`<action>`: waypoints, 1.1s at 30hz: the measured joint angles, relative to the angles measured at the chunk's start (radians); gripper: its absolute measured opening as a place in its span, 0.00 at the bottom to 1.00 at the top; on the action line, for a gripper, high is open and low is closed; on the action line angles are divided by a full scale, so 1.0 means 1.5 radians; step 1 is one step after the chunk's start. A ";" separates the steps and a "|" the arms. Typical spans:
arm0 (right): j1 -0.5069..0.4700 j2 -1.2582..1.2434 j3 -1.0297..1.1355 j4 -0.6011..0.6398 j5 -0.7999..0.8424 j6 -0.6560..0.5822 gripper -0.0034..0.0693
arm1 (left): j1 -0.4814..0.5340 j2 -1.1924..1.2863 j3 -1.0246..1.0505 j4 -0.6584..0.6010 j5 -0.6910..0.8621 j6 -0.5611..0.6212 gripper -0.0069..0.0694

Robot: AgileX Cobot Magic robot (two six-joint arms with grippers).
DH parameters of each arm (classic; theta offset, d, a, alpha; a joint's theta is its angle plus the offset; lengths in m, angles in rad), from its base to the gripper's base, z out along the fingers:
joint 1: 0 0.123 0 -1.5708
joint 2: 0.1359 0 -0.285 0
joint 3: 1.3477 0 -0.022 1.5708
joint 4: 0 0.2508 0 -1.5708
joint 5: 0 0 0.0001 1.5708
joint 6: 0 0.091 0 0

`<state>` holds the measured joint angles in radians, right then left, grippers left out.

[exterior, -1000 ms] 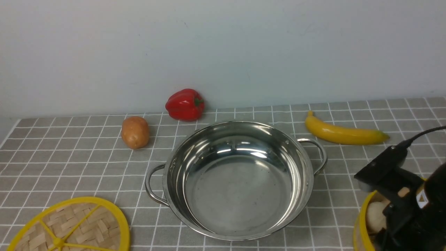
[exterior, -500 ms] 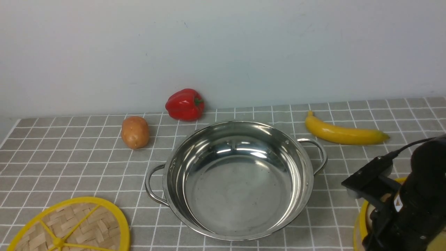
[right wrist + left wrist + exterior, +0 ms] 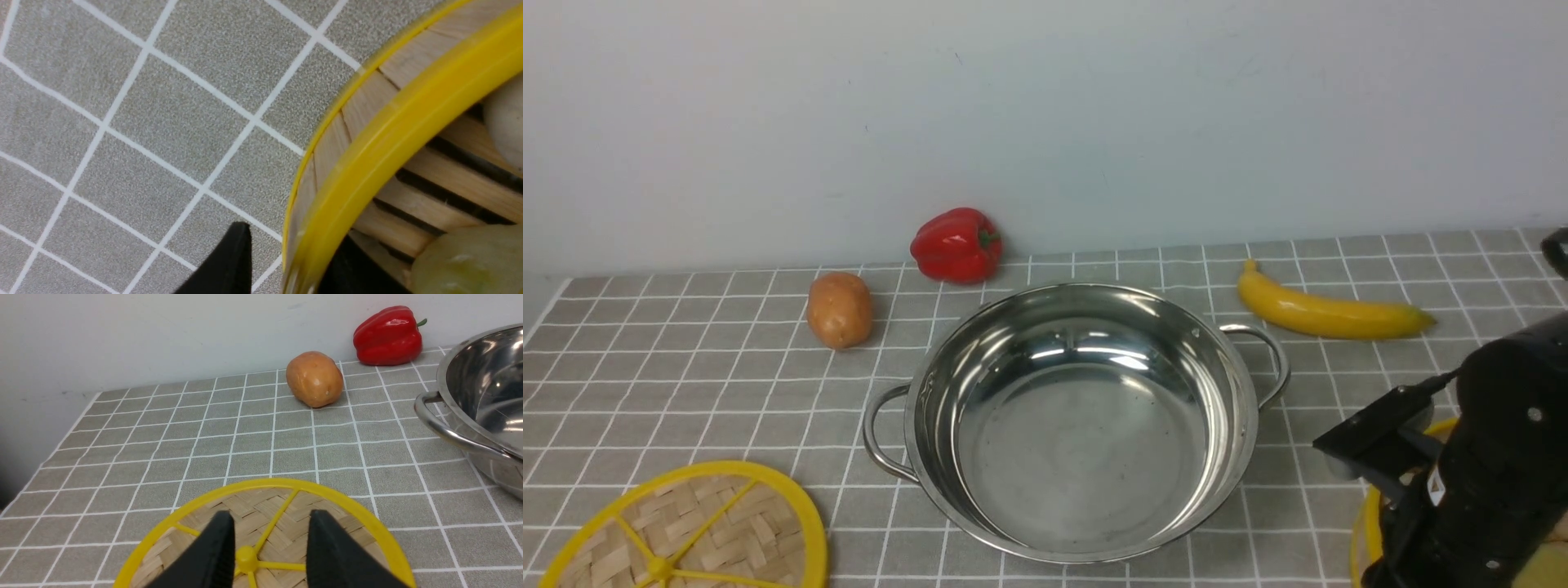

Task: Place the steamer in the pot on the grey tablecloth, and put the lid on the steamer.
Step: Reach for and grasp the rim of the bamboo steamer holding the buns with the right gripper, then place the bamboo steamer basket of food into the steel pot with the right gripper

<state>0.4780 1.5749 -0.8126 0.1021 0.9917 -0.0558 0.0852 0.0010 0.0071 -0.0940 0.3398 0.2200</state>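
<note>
The steel pot (image 3: pixel 1078 416) stands empty in the middle of the grey tablecloth (image 3: pixel 686 392). The lid (image 3: pixel 686 531) lies flat at the near left. In the left wrist view my left gripper (image 3: pixel 269 539) is part open, well up and short of the lid (image 3: pixel 367 522), its fingers pointing out over it. The steamer (image 3: pixel 1364 539) sits at the near right, mostly hidden by my right arm. In the right wrist view my right gripper (image 3: pixel 294 261) is open astride the steamer's yellow rim (image 3: pixel 408 110), one finger outside the wall, one inside. A pale bun (image 3: pixel 506 118) and a greenish dumpling (image 3: pixel 470 261) lie on the slats.
A potato (image 3: pixel 839 309) and a red pepper (image 3: pixel 956 243) sit behind the pot to the left. A banana (image 3: pixel 1327 314) lies behind it to the right. A pale wall closes the back. The cloth ends at the left edge (image 3: pixel 543 314).
My right arm has lowered and shifted left over the steamer, now hiding the buns in the front view. The pot and lid have not moved.
</note>
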 joint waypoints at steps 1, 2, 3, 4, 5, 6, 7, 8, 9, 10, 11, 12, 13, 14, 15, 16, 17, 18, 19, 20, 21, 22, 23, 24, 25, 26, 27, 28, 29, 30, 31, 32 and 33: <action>0.000 0.000 -0.001 0.000 0.000 0.000 0.37 | 0.000 0.000 0.000 0.000 0.000 0.000 0.41; 0.000 0.000 -0.001 0.000 0.000 0.000 0.36 | 0.000 0.000 0.000 0.000 0.000 0.000 0.41; 0.000 0.000 -0.001 -0.001 0.003 0.000 0.33 | 0.000 0.000 0.000 0.000 0.000 0.000 0.41; 0.000 0.000 -0.001 -0.001 0.003 0.000 0.32 | 0.000 0.000 0.000 0.000 0.000 0.000 0.41; 0.000 0.000 -0.001 -0.007 0.008 0.000 0.26 | 0.000 0.000 0.000 0.000 0.000 0.000 0.41; 0.000 0.000 -0.001 -0.009 0.011 0.000 0.21 | 0.000 0.000 0.000 0.000 0.000 0.000 0.41; 0.000 0.000 -0.001 -0.009 0.013 0.003 0.20 | 0.000 0.000 0.000 0.000 0.000 0.000 0.41; 0.000 0.000 -0.001 -0.005 0.028 0.013 0.14 | 0.000 0.000 0.000 0.000 0.000 0.000 0.41; 0.000 0.000 -0.001 -0.006 0.029 0.013 0.14 | 0.000 0.000 0.000 0.000 0.000 0.000 0.41; 0.000 0.000 -0.001 -0.011 0.028 0.010 0.14 | 0.000 0.000 0.000 0.000 0.000 0.000 0.41; 0.000 0.000 -0.001 -0.013 0.027 0.009 0.14 | 0.000 0.000 0.000 0.000 0.000 0.000 0.41; 0.000 0.000 -0.001 -0.015 0.027 0.008 0.14 | 0.000 0.000 0.000 0.000 0.000 0.000 0.41; 0.000 -0.001 -0.001 -0.016 0.029 0.008 0.14 | 0.000 0.000 0.000 0.000 0.000 0.000 0.41; 0.000 -0.002 -0.001 -0.018 0.030 0.008 0.14 | 0.000 0.000 0.000 0.000 0.000 0.000 0.41; 0.000 -0.004 -0.001 -0.019 0.032 0.009 0.14 | 0.000 0.000 0.000 0.000 0.000 0.000 0.41; 0.000 -0.009 -0.001 -0.023 0.036 0.012 0.14 | 0.000 0.000 0.000 0.000 0.000 0.000 0.41; 0.000 -0.017 -0.001 -0.026 0.041 0.013 0.14 | 0.000 0.000 0.000 0.000 0.000 0.000 0.41; 0.000 -0.027 -0.001 -0.030 0.048 0.017 0.14 | 0.000 0.000 0.000 0.000 0.000 0.000 0.41; 0.000 -0.039 -0.001 -0.036 0.055 0.022 0.14 | 0.000 0.000 0.000 0.000 0.000 0.000 0.41; 0.000 -0.057 -0.001 -0.043 0.065 0.027 0.14 | 0.000 0.000 0.000 0.000 0.000 0.000 0.41; 0.000 -0.060 -0.001 -0.044 0.066 0.029 0.14 | 0.000 0.000 0.000 0.000 0.000 0.000 0.41; 0.000 -0.072 -0.001 -0.048 0.072 0.037 0.14 | 0.000 0.000 0.000 0.000 0.000 0.000 0.41; 0.000 -0.102 -0.002 -0.059 0.091 0.043 0.15 | 0.000 0.000 0.000 0.000 0.000 0.000 0.41; 0.000 -0.108 -0.003 -0.061 0.096 0.045 0.15 | 0.000 0.000 0.000 0.000 0.000 0.000 0.41; 0.000 -0.131 -0.013 -0.068 0.125 0.048 0.16 | 0.000 0.000 0.000 0.000 0.000 0.000 0.41; 0.000 -0.141 -0.022 -0.073 0.139 0.049 0.16 | 0.000 0.000 0.000 0.000 0.000 0.000 0.41; 0.000 -0.149 -0.032 -0.077 0.152 0.049 0.16 | 0.000 0.000 0.000 0.000 0.000 0.000 0.41; 0.000 -0.155 -0.046 -0.079 0.164 0.049 0.16 | 0.000 0.000 0.000 0.000 0.000 0.000 0.41; 0.000 -0.160 -0.068 -0.081 0.171 0.049 0.16 | 0.000 0.000 0.000 0.000 0.000 0.000 0.41; 0.000 -0.163 -0.093 -0.083 0.174 0.045 0.16 | 0.000 0.000 0.000 0.000 0.000 0.000 0.41; 0.000 -0.163 -0.119 -0.083 0.174 0.037 0.16 | 0.000 0.000 0.000 0.000 0.000 0.000 0.41; 0.000 -0.163 -0.140 -0.083 0.171 0.032 0.16 | 0.000 0.000 0.000 0.000 0.000 0.000 0.41; 0.000 -0.163 -0.169 -0.081 0.165 0.022 0.16 | 0.000 0.000 0.000 0.000 0.000 0.000 0.41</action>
<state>0.4780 1.3301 -1.0666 -0.0200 1.2399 -0.0236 0.0852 0.0010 0.0071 -0.0940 0.3398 0.2200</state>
